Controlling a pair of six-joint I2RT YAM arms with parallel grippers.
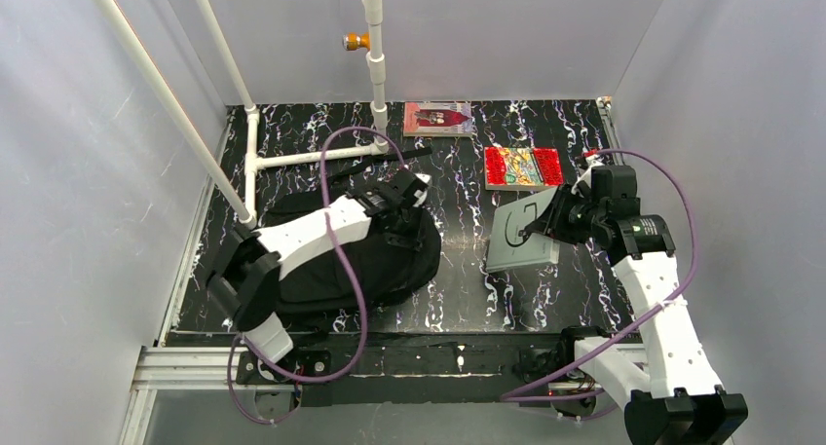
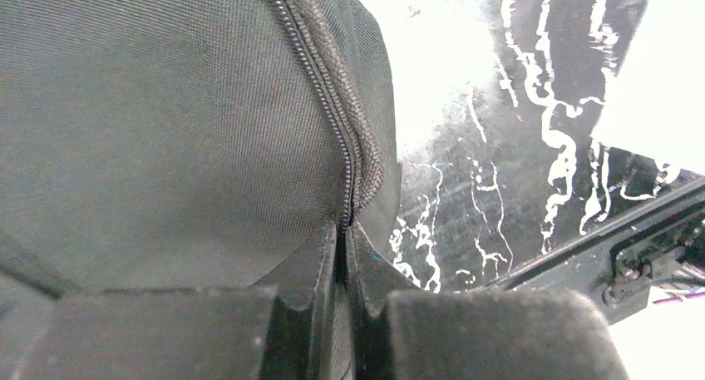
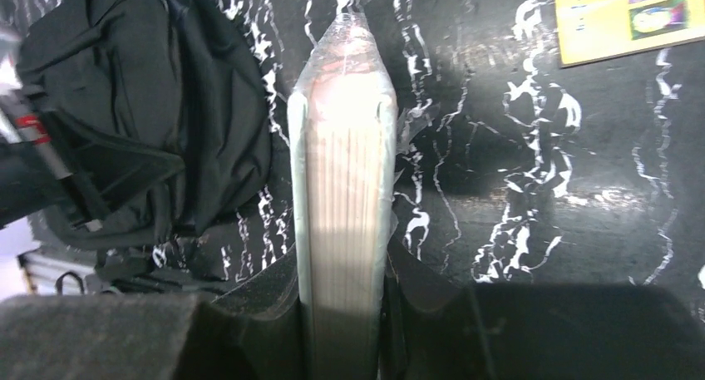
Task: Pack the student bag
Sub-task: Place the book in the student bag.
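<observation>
BAG IN GRIP: One student bag (image 1: 399,255), black, lies on the L half of the marbled tabletop (image 1: 458,299), toward the front edge, w/ the L arm (image 1: 312,233) stretched across it. The L jaws are pinched shut on the bag's zipper seam (image 2: 353,147), seen close up in the wrist view. Four books in all, one of them yellow. A grey book (image 1: 521,241) is clamped edge-on in the R jaws, tilted, R of the bag and apart from it. A red book (image 1: 523,167) lies flat just behind it. A pink book (image 1: 439,118) lies flat at the back edge, near ctr. Can't tell whether the grey book's low edge touches the tabletop. Two arms work the scene, the R arm (image 1: 662,299) reaching in from the R. One white pipe frame (image 1: 292,158) stands at back L.
</observation>
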